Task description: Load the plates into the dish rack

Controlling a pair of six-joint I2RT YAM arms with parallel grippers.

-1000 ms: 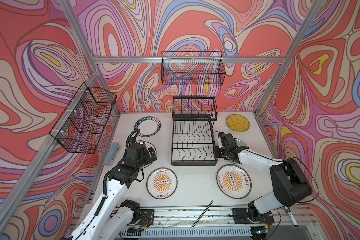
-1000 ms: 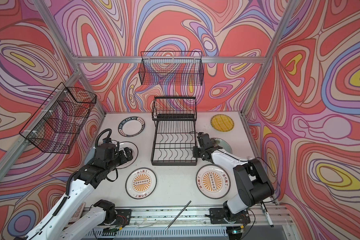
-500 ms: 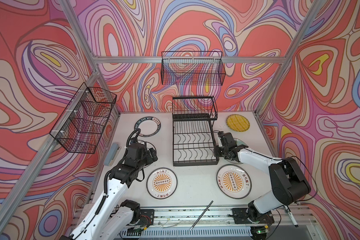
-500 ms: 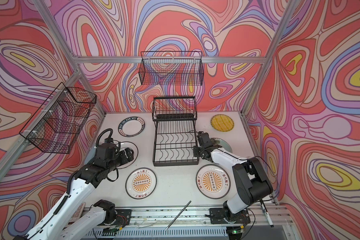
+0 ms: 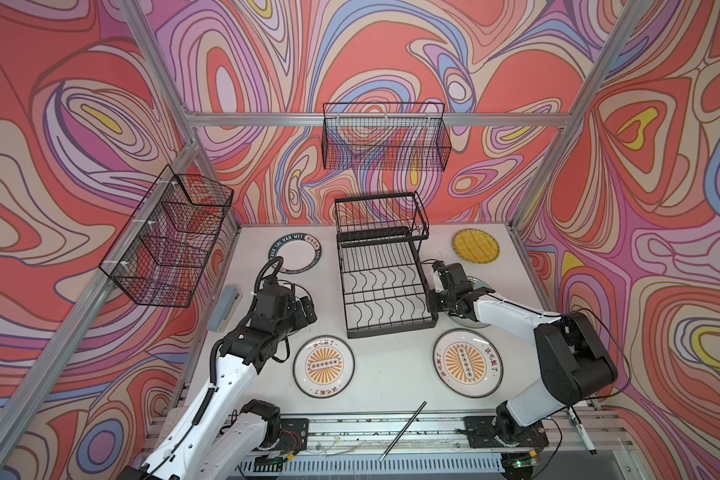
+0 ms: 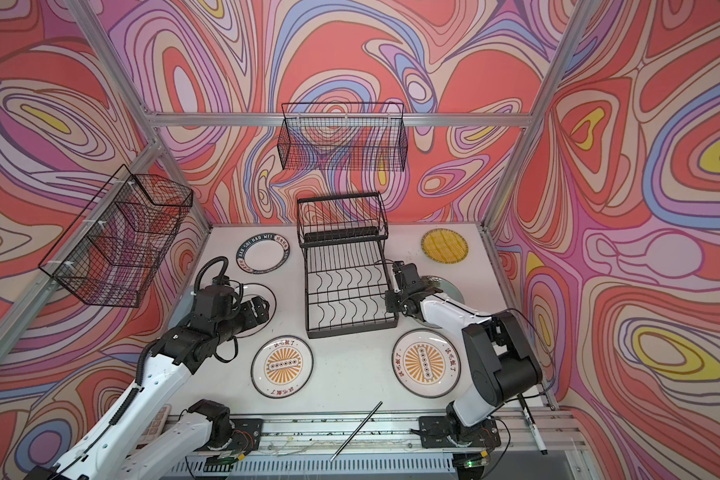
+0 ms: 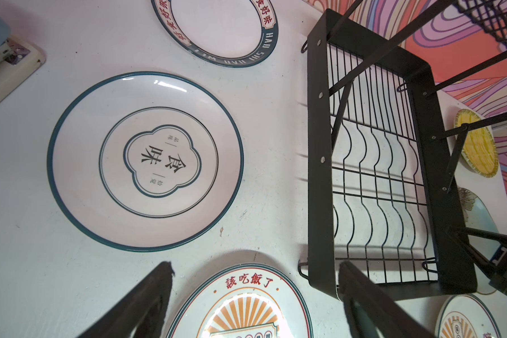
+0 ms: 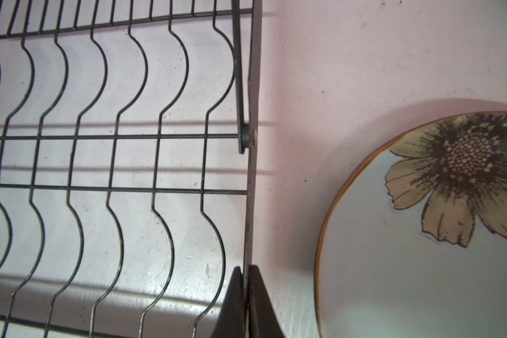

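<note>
I have the right gripper [image 8: 246, 270] clenched on the right side rim of the dish rack [image 5: 391, 331] mid-table [image 5: 391, 374], and the left gripper [image 7: 255, 264] spread wide above the dark-ringed plate [image 7: 145, 161], which lies flat just left of the rack.
</note>
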